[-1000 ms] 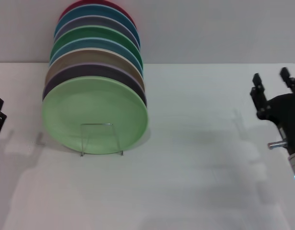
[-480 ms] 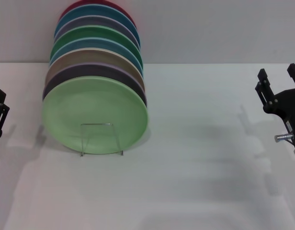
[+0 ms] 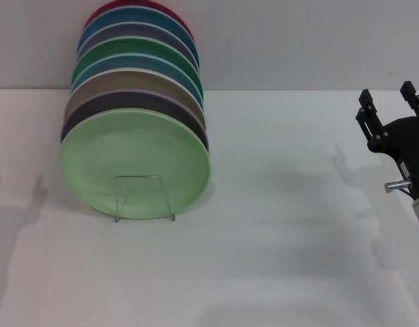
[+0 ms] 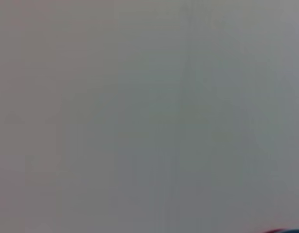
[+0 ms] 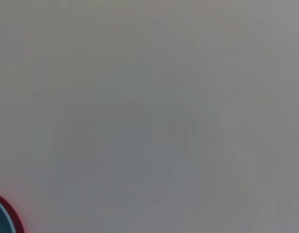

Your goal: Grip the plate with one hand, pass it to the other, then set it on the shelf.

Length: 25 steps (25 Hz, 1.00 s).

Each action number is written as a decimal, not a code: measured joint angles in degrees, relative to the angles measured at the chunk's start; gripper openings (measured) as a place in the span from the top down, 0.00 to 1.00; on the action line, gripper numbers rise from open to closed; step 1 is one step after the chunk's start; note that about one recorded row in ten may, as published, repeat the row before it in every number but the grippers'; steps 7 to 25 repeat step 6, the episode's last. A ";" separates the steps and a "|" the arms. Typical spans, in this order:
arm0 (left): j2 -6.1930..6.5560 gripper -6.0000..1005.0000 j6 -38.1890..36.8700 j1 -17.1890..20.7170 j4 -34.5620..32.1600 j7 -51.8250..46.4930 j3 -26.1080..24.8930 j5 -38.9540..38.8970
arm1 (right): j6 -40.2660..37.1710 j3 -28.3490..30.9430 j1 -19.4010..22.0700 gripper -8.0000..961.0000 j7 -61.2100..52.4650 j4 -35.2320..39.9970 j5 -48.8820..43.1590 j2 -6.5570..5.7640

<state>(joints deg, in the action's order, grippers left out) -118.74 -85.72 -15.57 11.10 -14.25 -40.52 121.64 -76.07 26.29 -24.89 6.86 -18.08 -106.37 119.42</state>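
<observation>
The pale mint-green plate (image 3: 134,160) stands upright at the front of a row of plates on the white table, left of centre in the head view. The clear wire-like shelf (image 3: 144,198) stands in front of it, against its lower part. My right gripper (image 3: 386,102) is open and empty at the far right edge, well away from the plate. My left gripper is out of the head view past the left edge; only its shadow falls on the table. Neither wrist view shows the mint plate.
Behind the mint plate stand several more plates (image 3: 131,61): dark purple, tan, teal, darker green, blue and red. The red plate's edge (image 5: 4,218) shows in the right wrist view. A grey wall (image 3: 298,41) rises behind the table (image 3: 277,259).
My left gripper has drawn back to the left and left the head view. My right gripper shifted right, then back a little to the left. The plates have not moved.
</observation>
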 joint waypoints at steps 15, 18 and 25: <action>0.02 0.25 -0.69 0.29 -0.03 0.10 -1.70 0.01 | -0.51 0.13 -0.15 0.30 0.04 0.15 0.10 -0.03; 0.02 0.25 -0.69 0.29 -0.03 0.10 -1.70 0.01 | -0.51 0.13 -0.15 0.30 0.04 0.15 0.10 -0.03; 0.02 0.25 -0.69 0.29 -0.03 0.10 -1.70 0.01 | -0.51 0.13 -0.15 0.30 0.04 0.15 0.10 -0.03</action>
